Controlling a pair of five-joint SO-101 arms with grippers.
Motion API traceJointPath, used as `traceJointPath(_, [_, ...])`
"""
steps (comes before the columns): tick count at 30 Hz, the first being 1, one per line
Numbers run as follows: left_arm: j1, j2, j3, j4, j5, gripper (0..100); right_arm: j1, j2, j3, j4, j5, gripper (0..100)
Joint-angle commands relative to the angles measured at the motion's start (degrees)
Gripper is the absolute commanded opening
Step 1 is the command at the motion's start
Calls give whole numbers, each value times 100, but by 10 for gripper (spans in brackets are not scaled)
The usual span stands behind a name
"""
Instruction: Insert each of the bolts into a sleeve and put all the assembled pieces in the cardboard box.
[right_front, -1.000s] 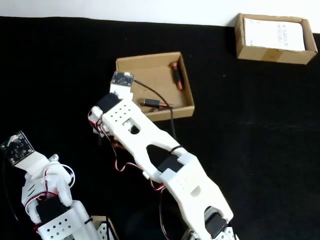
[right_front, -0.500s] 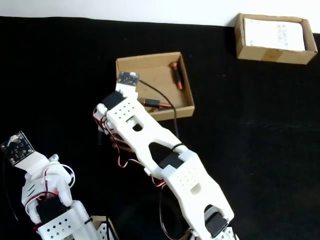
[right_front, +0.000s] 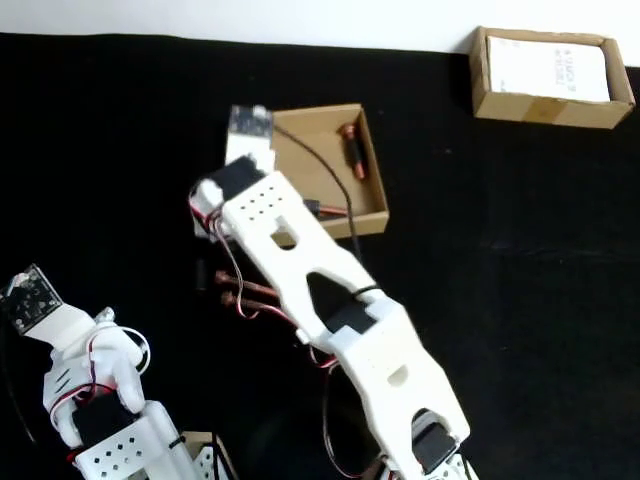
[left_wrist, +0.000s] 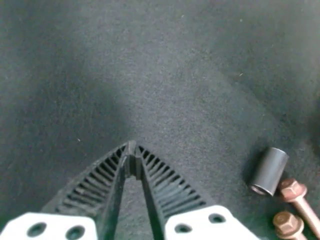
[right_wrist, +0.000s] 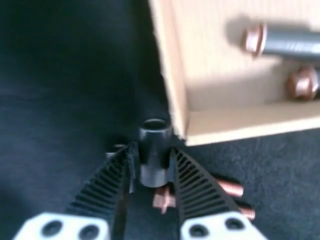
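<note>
Right wrist view: the right gripper (right_wrist: 152, 152) is squeezing a dark sleeve (right_wrist: 154, 142) between its two fingers, and the sleeve's open end is poking out past the fingertips. Just beyond the fingertips, the corner of the cardboard box (right_wrist: 172, 90) is sitting very near the sleeve. Farther out from the gripper, inside the box, a bolt in a grey sleeve (right_wrist: 285, 40) is lying near another bolt head (right_wrist: 301, 83). Under the fingers, two loose bolts (right_wrist: 227, 191) are lying on the black table (right_wrist: 60, 75). In the left wrist view, the left gripper (left_wrist: 131, 150) is pressing its fingertips together with nothing between them. Off to one side of it, a loose sleeve (left_wrist: 269, 171) is lying on the table just beside a pair of bolts (left_wrist: 292, 192).
</note>
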Motion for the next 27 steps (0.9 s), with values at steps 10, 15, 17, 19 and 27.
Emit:
traceJointPath(10, [1059,1385,-3169,501,-123,9,1015,-1947,-1341,1279,1240,6])
traceJointPath(15, [1719,3802,-5710,1600,308,9,1578,-2782,-1429,1341,1512,6])
traceJointPath(17, [2105,4681,-6844,2312,853,9,1833,-3046,-1358,1341,1512,6])
traceJointPath(19, [2571,5499,-7934,3138,1380,9,2053,-3284,-1095,1349,1512,6])
traceJointPath(27, [3714,7960,-10044,4484,2945,9,2519,-4664,1640,1323,1521,6])
